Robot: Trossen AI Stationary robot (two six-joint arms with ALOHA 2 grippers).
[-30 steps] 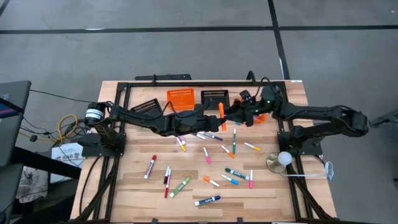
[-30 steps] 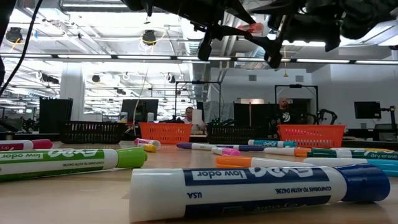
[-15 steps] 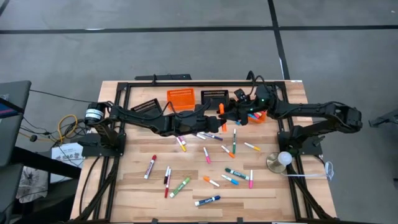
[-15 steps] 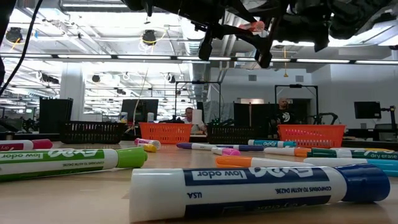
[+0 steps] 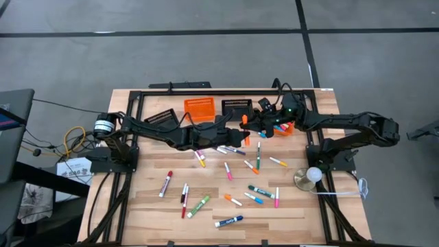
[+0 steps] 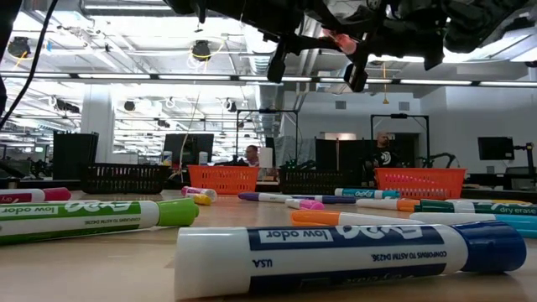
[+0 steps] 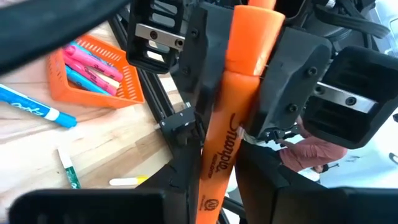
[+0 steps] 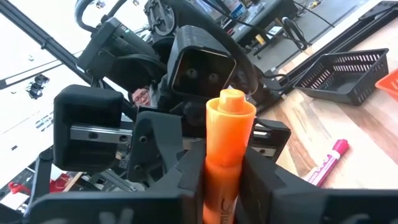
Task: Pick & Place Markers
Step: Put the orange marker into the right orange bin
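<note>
Left gripper (image 5: 236, 125) clamped on the orange Sharpie marker (image 7: 231, 118), lifted above the table's (image 5: 144, 206) far edge. Right gripper (image 5: 251, 122) meets it there, fingers (image 8: 186, 177) pinched on the same marker's cap end, apparently a firm grip. Orange basket (image 7: 68, 87) of markers by the far-right corner; loose markers (image 5: 230, 171) mid-table.

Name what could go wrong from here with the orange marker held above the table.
The left gripper and right gripper both clamp the orange marker in mid-air; if one arm pulls before the other releases, it may twist or slip.
If dropped, it would likely land among the loose markers below, not in the orange basket.
</note>
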